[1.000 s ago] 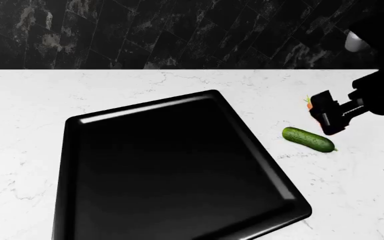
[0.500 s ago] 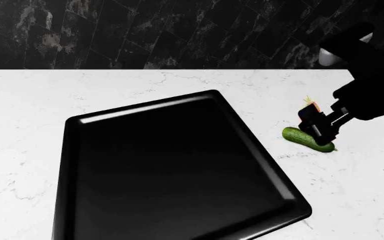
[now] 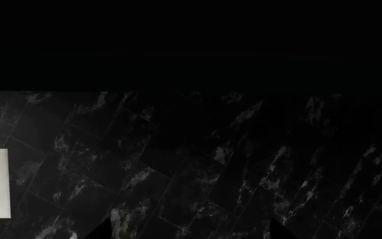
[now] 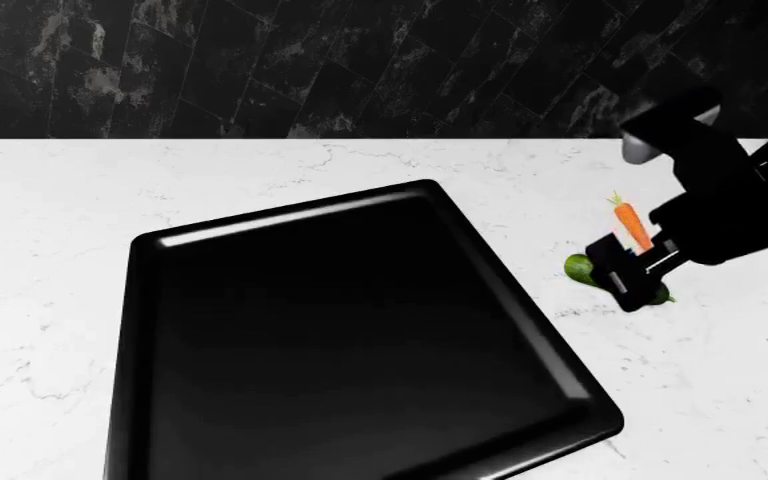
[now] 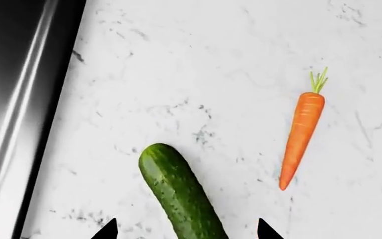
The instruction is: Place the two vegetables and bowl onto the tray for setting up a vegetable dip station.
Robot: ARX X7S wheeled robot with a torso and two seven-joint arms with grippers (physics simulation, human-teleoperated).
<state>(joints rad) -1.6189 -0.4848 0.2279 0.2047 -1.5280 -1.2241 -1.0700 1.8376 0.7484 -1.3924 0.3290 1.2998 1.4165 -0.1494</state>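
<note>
the right gripper point(image 4: 620, 275) hangs right over the cucumber point(image 5: 179, 193), fingertips point(image 5: 106, 230) spread apart either side of it. the carrot point(image 5: 301, 131) lies just beside on the white marble counter point(image 4: 51, 250), toward its back edge. the tray point(image 4: 144, 300) sits at mid-counter, bare.

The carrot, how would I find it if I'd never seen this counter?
Find the big black tray on the white marble counter. To its right two small vegetables lie apart. The carrot is the orange one with a green top, not the dark green cucumber.
</note>
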